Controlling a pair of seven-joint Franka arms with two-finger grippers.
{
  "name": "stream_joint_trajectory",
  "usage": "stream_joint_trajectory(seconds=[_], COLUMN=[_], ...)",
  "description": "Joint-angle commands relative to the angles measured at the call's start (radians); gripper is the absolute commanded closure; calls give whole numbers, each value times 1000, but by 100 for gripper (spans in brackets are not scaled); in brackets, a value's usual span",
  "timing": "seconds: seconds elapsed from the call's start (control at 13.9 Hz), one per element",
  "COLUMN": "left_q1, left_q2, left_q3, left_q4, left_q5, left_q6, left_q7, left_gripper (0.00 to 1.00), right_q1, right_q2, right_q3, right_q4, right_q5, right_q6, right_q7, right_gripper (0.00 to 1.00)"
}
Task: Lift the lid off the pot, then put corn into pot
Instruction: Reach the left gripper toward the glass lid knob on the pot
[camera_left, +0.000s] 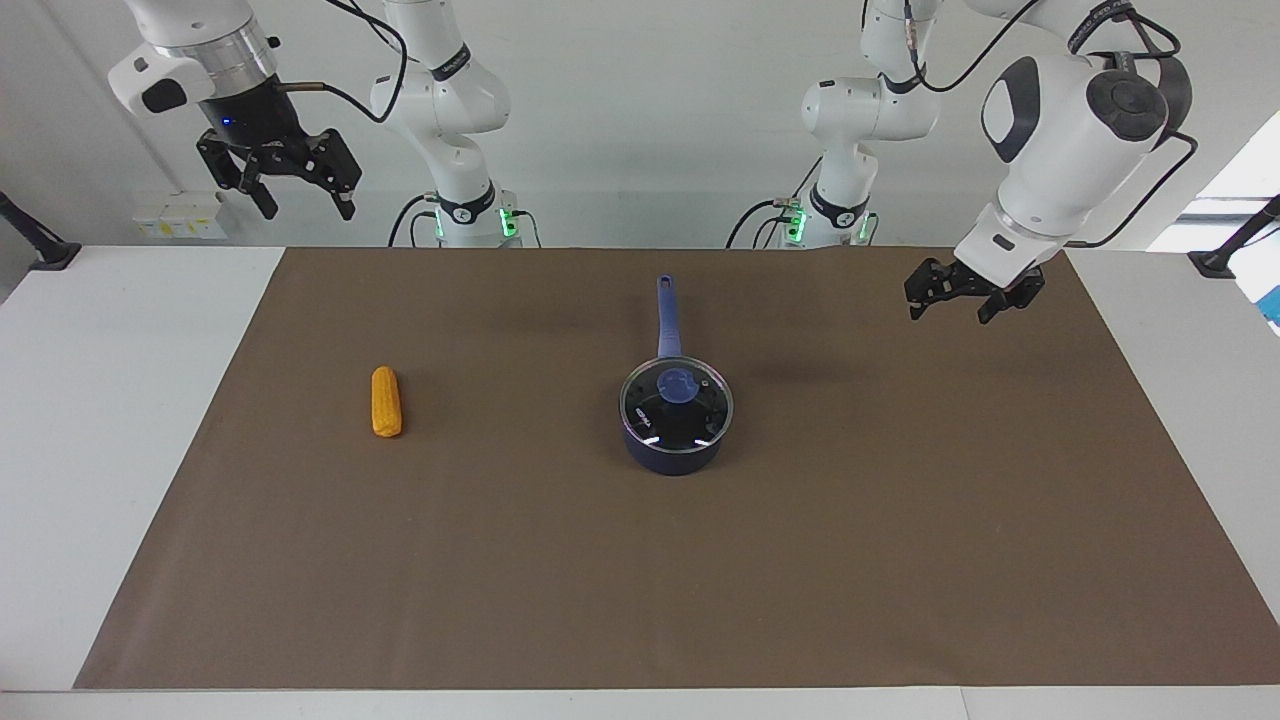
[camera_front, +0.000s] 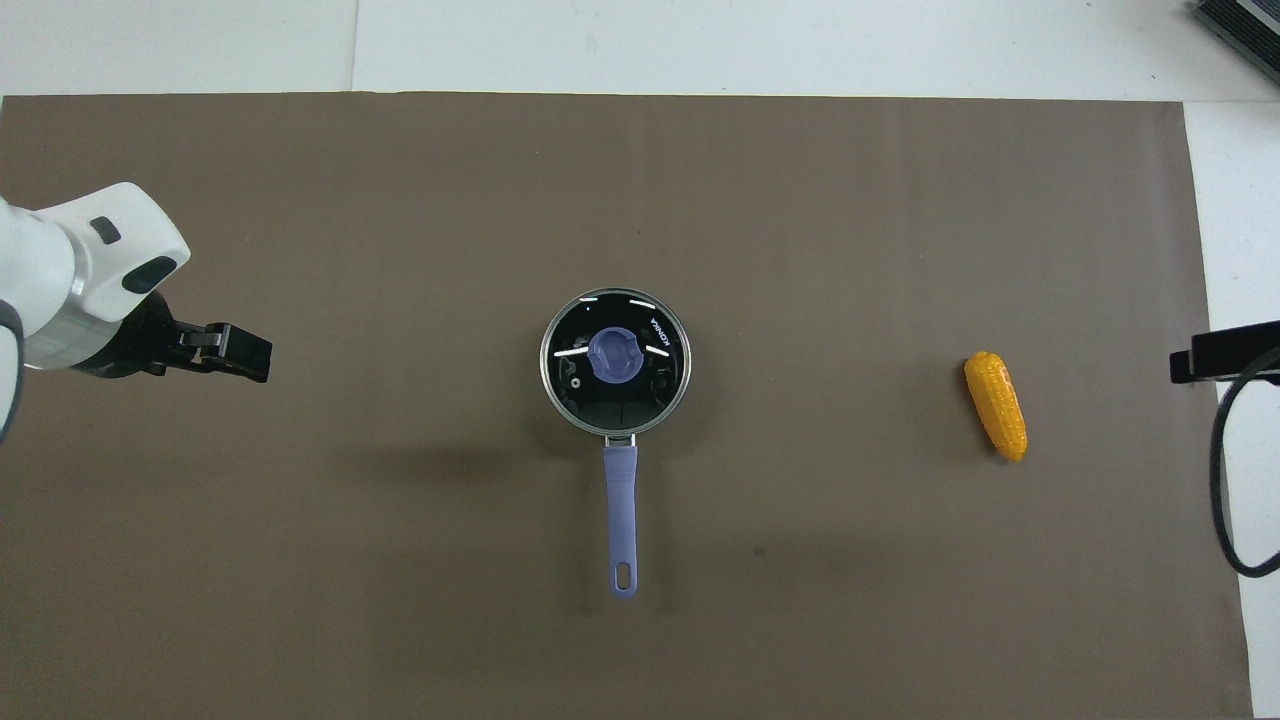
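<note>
- Brown mat (camera_left: 900, 560) covers your white table (camera_left: 110, 400).
- You see the pot (camera_left: 672, 452) mid-mat, the lid (camera_left: 678, 408) seated on it; white lettering unreadable.
- Your corn (camera_left: 386, 401) lies toward the right arm's end.
- Left gripper (camera_left: 956, 304) over the mat, spread, empty.
- Right gripper (camera_left: 297, 201) waits raised, spread.

Light was bright and even, coming from overhead. Soft, faint shadows lay on the brown mat (camera_left: 900, 560). Thin white glints streaked the lid (camera_front: 615, 362). Both views were sharp.
</note>
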Motion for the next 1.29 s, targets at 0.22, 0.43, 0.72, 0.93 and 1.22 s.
stream_joint_trajectory(seconds=[0.22,0.43,0.72,0.93,1.22], left_q1=[-137,-217,-309,-369,-440], left_q2=[-3,2,37,72,157], left_q3=[11,11,11,11,10], left_q4=[-60,-60,-48,-33,10], left_q5=[6,6,6,8,16], left_q6=[112,146,168,192,247], left_q7=[-165,-258,-409,-482,-625], left_gripper=[0,0,0,0,0], right_q1=[-4,-4,-4,-4,-4], right_q2=[11,11,11,11,11], right_q3=[3,3,3,3,3], right_q4=[17,17,17,17,17], right_q5=[12,12,12,12,12], right_q6=[-1,-1,-1,-2,-1], right_q7=[6,6,6,6,6], right_gripper=[0,0,0,0,0])
